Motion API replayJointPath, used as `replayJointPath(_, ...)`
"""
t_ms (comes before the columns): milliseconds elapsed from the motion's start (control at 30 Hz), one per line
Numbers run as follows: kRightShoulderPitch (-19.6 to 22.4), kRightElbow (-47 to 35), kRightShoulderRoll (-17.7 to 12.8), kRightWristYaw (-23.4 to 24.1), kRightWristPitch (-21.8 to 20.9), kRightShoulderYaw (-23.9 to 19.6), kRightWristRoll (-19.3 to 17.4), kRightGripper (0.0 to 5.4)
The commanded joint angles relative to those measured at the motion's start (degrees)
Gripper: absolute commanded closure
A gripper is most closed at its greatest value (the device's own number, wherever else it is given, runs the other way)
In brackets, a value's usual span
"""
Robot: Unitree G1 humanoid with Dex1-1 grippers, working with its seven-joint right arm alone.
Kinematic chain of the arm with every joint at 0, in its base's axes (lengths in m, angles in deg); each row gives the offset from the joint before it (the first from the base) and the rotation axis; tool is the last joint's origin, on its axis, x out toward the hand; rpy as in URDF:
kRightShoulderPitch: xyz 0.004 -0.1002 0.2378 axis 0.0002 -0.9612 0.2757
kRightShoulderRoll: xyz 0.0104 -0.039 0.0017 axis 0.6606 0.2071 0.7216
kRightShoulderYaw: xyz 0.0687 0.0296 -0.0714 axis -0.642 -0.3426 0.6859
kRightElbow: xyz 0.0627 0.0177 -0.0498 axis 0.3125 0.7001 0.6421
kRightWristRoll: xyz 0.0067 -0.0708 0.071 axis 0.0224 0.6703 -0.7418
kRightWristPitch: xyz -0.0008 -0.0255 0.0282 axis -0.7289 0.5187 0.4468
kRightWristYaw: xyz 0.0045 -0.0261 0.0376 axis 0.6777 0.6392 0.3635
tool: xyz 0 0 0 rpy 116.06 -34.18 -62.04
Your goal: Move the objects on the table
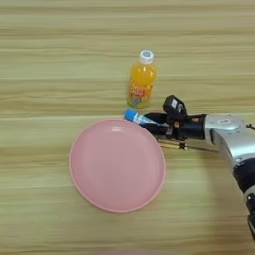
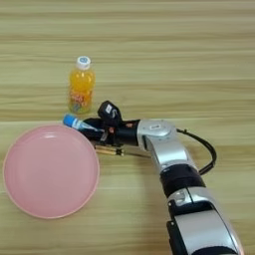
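Two risks stand out: the blue tube (image 1: 135, 116) is pinched along much of its length by the right gripper (image 1: 155, 124), but its capped end sticks out leftward and could pivot or slip free; and the orange-drink bottle (image 1: 142, 79) stands upright just beyond the black fingers (image 2: 94, 122), so any drift that way could tip it. The fingers look closed on the tube, blue end with a pale label band, hanging just at the far right rim of the pink plate (image 1: 99, 194), seemingly off the table (image 1: 50, 60). Yellow-and-black screwdriver (image 1: 174, 145) lies flat under the wrist, beside the plate. Green bar not visible.
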Motion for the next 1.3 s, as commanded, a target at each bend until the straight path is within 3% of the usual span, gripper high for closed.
replayJointPath(33, 4.01, -1.35, -1.26, 1.11, -1.22, -0.61, 0.1, 3.99)
replayJointPath(200, 4.13, -0.84, -1.27, 1.17, -1.25, -0.57, 0.46, 3.99)
replayJointPath(667, 2.65, -6.99, -2.74, -0.02, -0.87, -2.91, -1.69, 2.07)
replayJointPath(900, -1.56, -14.48, -6.25, -1.59, 1.77, -4.62, -2.97, 1.14)
replayJointPath(1300, -9.22, -24.01, -13.44, -4.94, 6.1, -7.24, -5.46, 0.03)
